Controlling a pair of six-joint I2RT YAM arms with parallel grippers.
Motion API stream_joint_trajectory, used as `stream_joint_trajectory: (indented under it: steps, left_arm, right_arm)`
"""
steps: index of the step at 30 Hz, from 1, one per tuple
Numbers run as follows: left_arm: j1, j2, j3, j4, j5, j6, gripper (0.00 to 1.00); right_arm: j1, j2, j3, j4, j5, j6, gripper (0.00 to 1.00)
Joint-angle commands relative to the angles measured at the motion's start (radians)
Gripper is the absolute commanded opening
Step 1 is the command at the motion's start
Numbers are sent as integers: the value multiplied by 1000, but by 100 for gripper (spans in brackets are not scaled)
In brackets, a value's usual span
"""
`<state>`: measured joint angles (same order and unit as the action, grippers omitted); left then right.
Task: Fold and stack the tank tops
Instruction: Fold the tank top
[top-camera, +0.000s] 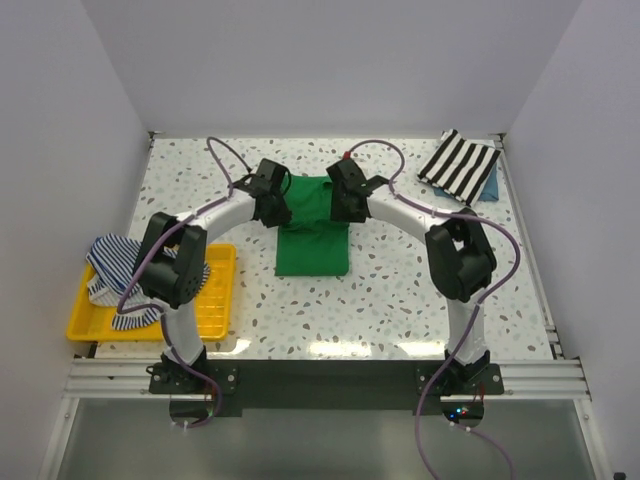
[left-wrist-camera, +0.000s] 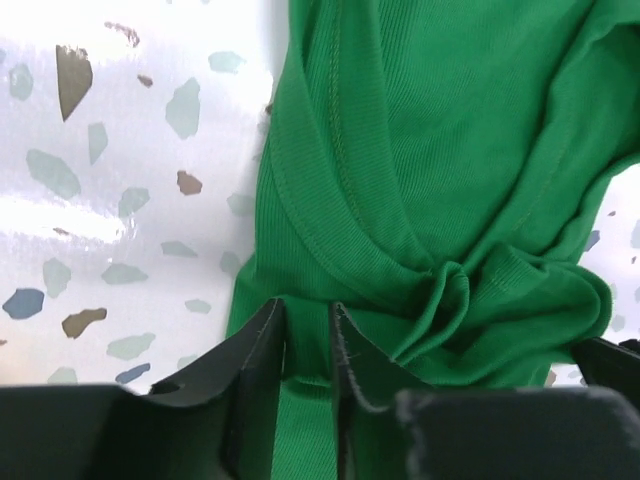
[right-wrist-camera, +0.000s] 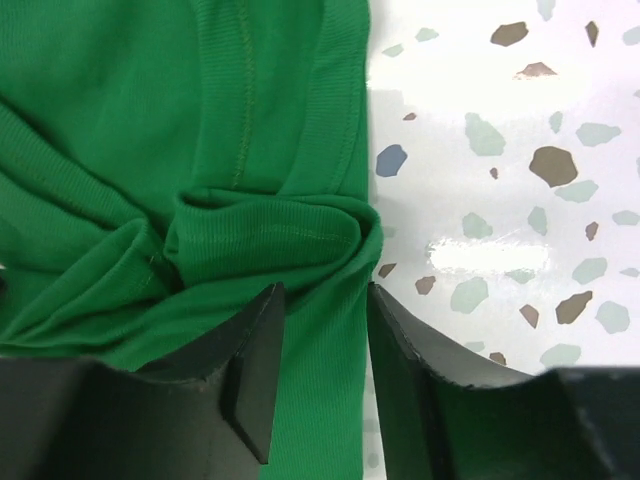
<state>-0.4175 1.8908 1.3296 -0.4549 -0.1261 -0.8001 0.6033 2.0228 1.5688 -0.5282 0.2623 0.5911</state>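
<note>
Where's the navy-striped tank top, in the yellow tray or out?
Mostly in: navy-striped tank top lies crumpled in the yellow tray, spilling over its far-left rim.

I can read nothing from here. No lettering, label, brand mark or number shows on the green top (top-camera: 312, 225), the striped top (top-camera: 110, 262) or the tray (top-camera: 215, 300), and both wrist views show only plain green cloth and speckled tabletop.
</note>
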Motion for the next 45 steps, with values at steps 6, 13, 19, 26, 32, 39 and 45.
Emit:
stream_joint_trajectory:
  steps: [6, 13, 19, 26, 32, 39, 45]
  left_arm:
    - [49, -93, 37, 61, -9, 18, 54]
    - [45, -226, -130, 114, 49, -22, 58]
    - [-15, -308, -274, 186, 120, -62, 30]
    - [-67, -305, -360, 259, 158, -111, 19]
    - [-75, -338, -425, 271, 141, -140, 18]
    - [-70, -446, -448, 196, 42, -169, 19]
    - [-61, -552, -405, 104, -42, -182, 21]
  right_arm:
    - [-16, -67, 63, 27, 23, -53, 60]
    - [50, -133, -27, 56, 11, -40, 49]
    - [95, -47, 17, 77, -24, -27, 41]
    - [87, 158, 189, 65, -28, -33, 41]
    - [82, 264, 290, 68, -24, -42, 42]
    - [119, 238, 140, 135, -5, -99, 54]
    - [196, 154, -88, 186, 0, -160, 55]
